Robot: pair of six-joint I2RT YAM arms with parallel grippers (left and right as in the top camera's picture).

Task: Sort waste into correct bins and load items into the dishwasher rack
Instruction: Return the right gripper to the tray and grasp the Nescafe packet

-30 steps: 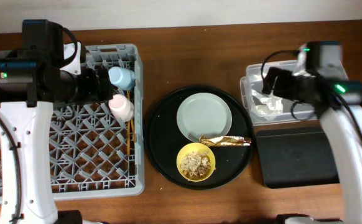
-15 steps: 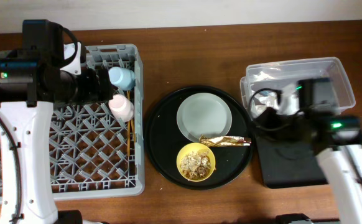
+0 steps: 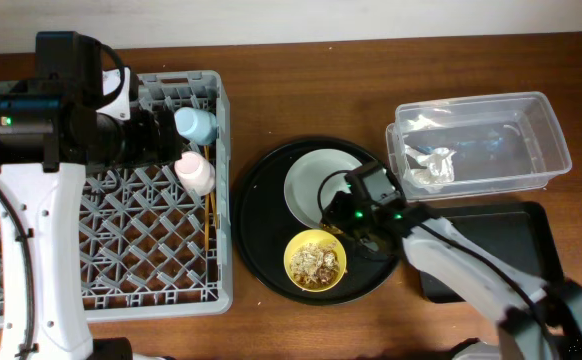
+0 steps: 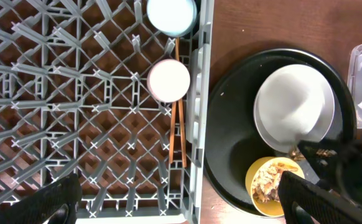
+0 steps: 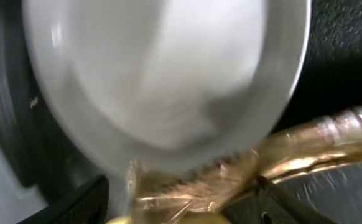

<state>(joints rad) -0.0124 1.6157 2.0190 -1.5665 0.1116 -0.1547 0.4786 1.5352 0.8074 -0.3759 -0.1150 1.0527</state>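
My right gripper (image 3: 359, 214) hangs low over the round black tray. In the right wrist view its fingers (image 5: 181, 205) are open, with the gold-brown wrapper (image 5: 280, 163) between them, beside the pale plate (image 5: 168, 74). The yellow bowl (image 3: 316, 260) holds the food scraps (image 3: 314, 258). The white tissue (image 3: 431, 168) lies in the clear tub (image 3: 531, 105). My left gripper (image 4: 181, 208) is open and empty above the grey rack (image 3: 121, 240). The blue cup (image 3: 196, 124), pink cup (image 3: 196, 172) and chopsticks (image 3: 209, 215) are in the rack.
The round black tray (image 3: 266, 235) stands between the rack and the bins. The shallow black tray (image 3: 501, 250) lies in front of the clear tub, partly under my right arm. Brown table shows around them.
My right arm has swung from the clear tub leftward and down to the wrapper on the round tray. The left arm has not moved.
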